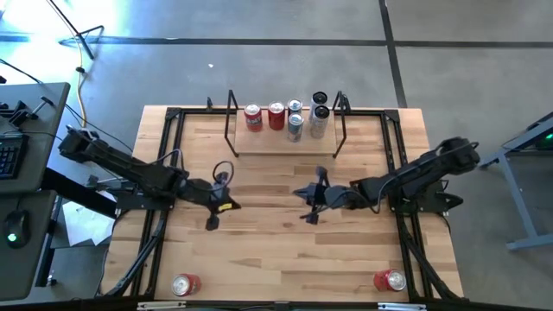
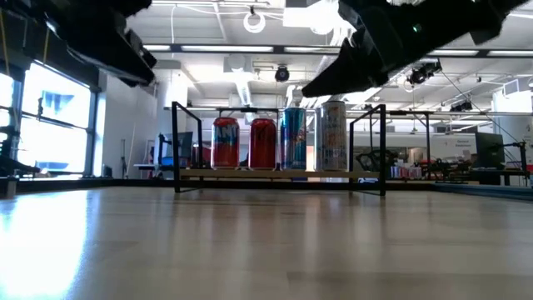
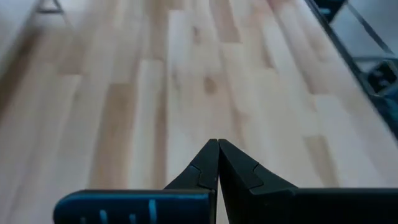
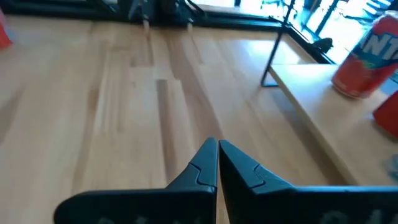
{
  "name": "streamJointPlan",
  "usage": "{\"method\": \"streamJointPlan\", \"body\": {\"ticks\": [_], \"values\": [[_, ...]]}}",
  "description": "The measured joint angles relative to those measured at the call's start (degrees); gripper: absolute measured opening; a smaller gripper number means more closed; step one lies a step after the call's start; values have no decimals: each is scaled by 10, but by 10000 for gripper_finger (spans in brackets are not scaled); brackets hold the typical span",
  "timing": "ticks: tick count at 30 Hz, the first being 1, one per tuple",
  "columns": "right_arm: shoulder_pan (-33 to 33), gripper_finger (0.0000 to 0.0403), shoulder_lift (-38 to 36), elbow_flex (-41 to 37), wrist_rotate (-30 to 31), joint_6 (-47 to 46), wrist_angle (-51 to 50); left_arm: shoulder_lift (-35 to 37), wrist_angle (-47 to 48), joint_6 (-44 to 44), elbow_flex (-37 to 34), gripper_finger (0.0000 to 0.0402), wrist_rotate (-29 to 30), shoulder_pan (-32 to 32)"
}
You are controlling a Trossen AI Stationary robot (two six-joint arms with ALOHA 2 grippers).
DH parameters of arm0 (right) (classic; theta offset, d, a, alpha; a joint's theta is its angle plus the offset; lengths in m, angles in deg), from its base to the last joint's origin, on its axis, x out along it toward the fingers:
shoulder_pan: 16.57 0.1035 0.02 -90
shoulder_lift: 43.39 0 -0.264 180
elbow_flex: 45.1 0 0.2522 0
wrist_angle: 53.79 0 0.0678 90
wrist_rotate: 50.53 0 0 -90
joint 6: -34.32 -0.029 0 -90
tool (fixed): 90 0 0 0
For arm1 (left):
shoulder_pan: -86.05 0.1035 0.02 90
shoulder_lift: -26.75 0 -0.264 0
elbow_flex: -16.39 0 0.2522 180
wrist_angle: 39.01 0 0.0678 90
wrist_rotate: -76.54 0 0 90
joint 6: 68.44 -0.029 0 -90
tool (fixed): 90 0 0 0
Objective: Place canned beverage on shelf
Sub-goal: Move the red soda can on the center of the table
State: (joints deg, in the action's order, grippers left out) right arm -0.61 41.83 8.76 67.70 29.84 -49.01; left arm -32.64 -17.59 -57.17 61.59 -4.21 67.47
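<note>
Low light-wood shelf (image 1: pixel 285 143) with black rod end frames, at the table's far edge, bearing upright cans (image 1: pixel 276 116); two red cans (image 1: pixel 185 284) stand near the front edge.

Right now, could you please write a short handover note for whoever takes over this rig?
Left hand: shut, empty, over the middle of the table, left of centre.
Right hand: shut, empty, over the table centre, near the shelf.
On the shelf: two red cans and four blue or silver ones, all upright, the four standing two deep.
Left to do: two red cans stand at the near edge, one by the left corner, one by the right corner.
</note>
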Motion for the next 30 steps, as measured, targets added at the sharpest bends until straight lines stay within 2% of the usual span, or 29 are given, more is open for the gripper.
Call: {"method": "streamJointPlan", "body": {"ticks": [4, 10, 17, 23, 30], "values": [[10, 0, 14, -44, 0, 0, 103, -2, 138, 50, 76, 0, -12, -38], [25, 0, 16, -71, 5, -1, 155, -22, 324, 178, 180, 0, -13, -102], [41, 0, 15, -71, 9, 0, 163, -60, 399, 284, 253, 0, -13, -188], [41, 0, 16, -71, 17, 4, 164, -111, 509, 396, 314, 0, -16, -252], [41, 0, 16, -71, 22, 4, 164, -196, 608, 492, 400, 0, -69, -300]]}}
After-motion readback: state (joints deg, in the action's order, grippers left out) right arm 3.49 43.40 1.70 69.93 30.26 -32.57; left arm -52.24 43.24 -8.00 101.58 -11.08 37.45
